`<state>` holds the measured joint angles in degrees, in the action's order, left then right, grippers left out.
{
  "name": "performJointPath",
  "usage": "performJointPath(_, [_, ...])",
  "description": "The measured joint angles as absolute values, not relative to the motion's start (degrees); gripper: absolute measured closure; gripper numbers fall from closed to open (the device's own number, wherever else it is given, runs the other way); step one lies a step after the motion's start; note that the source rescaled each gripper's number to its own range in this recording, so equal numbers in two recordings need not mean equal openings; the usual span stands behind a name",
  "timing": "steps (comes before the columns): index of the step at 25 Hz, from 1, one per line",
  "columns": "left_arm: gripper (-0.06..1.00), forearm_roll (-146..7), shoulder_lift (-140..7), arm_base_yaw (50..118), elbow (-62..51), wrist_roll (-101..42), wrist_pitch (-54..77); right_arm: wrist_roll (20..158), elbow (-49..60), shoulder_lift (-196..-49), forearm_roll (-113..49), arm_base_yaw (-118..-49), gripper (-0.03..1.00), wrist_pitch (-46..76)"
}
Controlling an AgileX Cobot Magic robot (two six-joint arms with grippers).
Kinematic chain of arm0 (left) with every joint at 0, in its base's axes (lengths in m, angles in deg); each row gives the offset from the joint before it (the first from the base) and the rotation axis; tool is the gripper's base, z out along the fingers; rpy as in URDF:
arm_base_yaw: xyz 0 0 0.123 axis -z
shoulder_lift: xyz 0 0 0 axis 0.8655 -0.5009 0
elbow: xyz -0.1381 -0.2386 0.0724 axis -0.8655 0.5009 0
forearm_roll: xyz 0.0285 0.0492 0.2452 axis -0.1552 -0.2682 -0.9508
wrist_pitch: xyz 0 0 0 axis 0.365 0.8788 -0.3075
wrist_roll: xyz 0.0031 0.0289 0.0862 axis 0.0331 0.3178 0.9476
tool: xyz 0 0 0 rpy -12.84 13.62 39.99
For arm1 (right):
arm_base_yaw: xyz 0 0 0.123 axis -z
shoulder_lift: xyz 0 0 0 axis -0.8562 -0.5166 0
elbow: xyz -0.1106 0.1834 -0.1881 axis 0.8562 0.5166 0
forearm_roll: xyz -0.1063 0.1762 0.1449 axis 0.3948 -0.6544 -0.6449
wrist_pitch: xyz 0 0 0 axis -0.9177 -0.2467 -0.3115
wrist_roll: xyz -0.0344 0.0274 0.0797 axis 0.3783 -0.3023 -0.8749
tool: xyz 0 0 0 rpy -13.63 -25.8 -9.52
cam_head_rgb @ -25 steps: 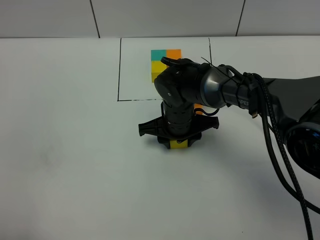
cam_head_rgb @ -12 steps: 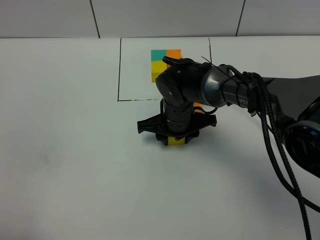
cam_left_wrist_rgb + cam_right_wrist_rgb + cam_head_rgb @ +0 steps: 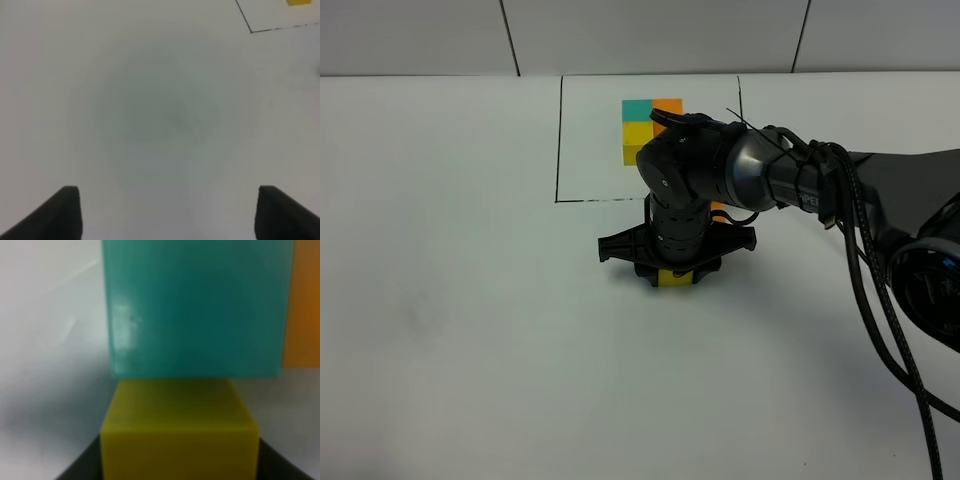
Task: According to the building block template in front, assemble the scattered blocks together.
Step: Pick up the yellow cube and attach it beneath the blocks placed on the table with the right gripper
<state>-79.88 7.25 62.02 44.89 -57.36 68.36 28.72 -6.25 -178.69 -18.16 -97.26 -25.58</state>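
Note:
The building block template (image 3: 650,120), a teal, orange and yellow L, lies inside the black-lined rectangle (image 3: 560,140) at the back. My right gripper (image 3: 673,272) points down just in front of that rectangle, shut on the loose yellow block (image 3: 673,279). In the right wrist view the yellow block (image 3: 180,435) sits between the dark fingers (image 3: 82,467), with the teal block (image 3: 197,305) just beyond it. The orange block (image 3: 303,305) adjoins the teal one; a sliver of it (image 3: 718,207) shows behind the arm. My left gripper (image 3: 172,215) is open over bare table.
The right arm and its black cables (image 3: 860,260) stretch in from the right across the middle of the white table (image 3: 470,330). A corner of the rectangle (image 3: 251,31) and a bit of the template's yellow cube (image 3: 299,2) show in the left wrist view.
My right gripper has carried the yellow block a little farther back toward the template. The left gripper has not moved.

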Motion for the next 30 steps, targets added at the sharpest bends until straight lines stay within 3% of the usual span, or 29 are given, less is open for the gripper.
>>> performJointPath(30, [0.32, -79.9, 7.2, 62.0, 44.9, -57.4, 68.4, 27.8, -6.5, -178.9, -16.4, -97.3, 0.95, -24.7])
